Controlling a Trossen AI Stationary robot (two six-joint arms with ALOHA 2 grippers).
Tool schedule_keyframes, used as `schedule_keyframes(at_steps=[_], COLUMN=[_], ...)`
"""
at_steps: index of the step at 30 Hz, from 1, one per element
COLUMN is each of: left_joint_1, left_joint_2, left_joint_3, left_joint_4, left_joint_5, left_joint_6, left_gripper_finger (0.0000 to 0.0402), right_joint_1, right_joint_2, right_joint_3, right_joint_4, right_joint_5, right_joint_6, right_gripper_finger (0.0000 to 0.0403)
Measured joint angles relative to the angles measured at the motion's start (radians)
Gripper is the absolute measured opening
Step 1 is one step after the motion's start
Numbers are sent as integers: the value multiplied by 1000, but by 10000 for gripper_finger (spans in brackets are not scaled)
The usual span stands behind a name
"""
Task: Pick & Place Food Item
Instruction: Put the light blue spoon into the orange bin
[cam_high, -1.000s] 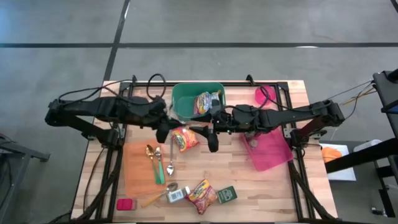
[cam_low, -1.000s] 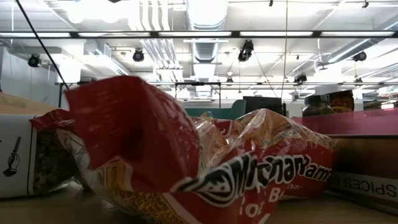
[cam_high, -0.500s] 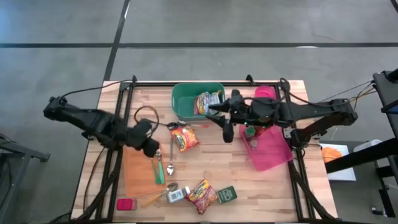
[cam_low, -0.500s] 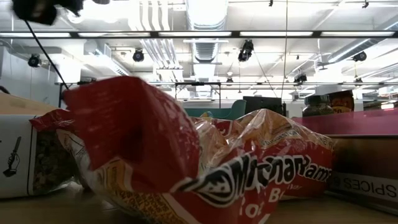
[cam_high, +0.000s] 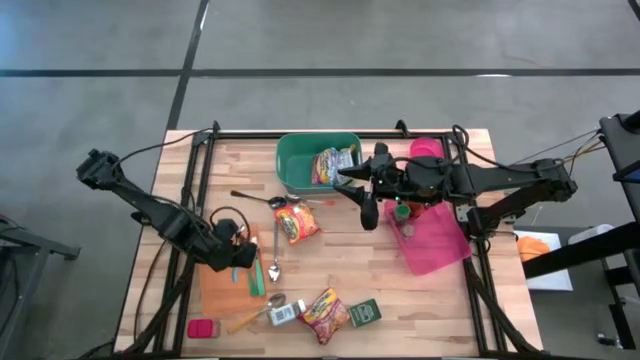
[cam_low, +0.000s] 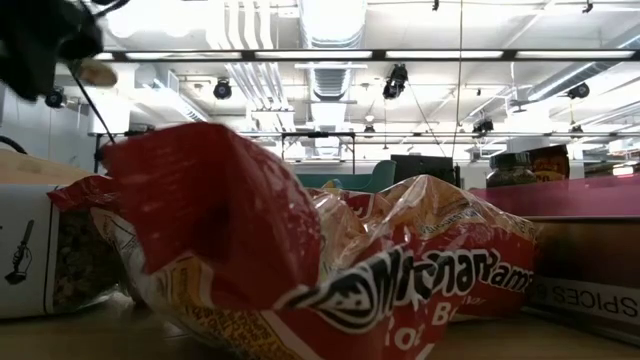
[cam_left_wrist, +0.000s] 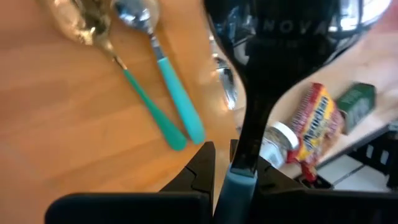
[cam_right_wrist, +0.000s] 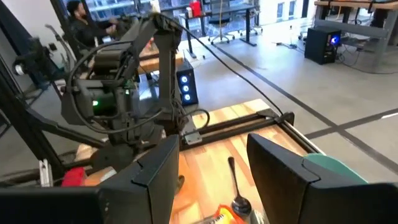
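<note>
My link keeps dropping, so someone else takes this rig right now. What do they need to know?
Left gripper: shut on a black spoon with a teal handle, above the orange board.
Right gripper: open, empty, beside the green bin.
Done: one noodle packet lies in the bin.
Not yet placed: the middle packet by the bin and the front packet; those probably go in next.

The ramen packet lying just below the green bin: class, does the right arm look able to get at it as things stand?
Probably yes. The right gripper hangs open beside the ramen packet, with bare table between them. The left gripper is away over the orange mat.
</note>
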Motion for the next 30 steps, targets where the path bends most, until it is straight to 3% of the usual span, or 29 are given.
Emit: schedule_keyframes(at_steps=[8,16,30], left_joint_1=[-22,-22,-18], left_joint_2=[90,241,389], left_joint_3=[-89,-89,-90], left_joint_4=[45,114,237], left_joint_5=[25,53,79], left_joint_6=[-92,-82,-68], left_gripper_finger=[26,26,26], right_joint_1=[7,12,14], right_joint_2=[-1,0,0], right_joint_3=[-11,-11,-11], right_joint_4=[-19,-30,-28], right_joint_5=[-3,-3,-3], right_joint_6=[13,35,51], right_gripper_finger=[185,185,185])
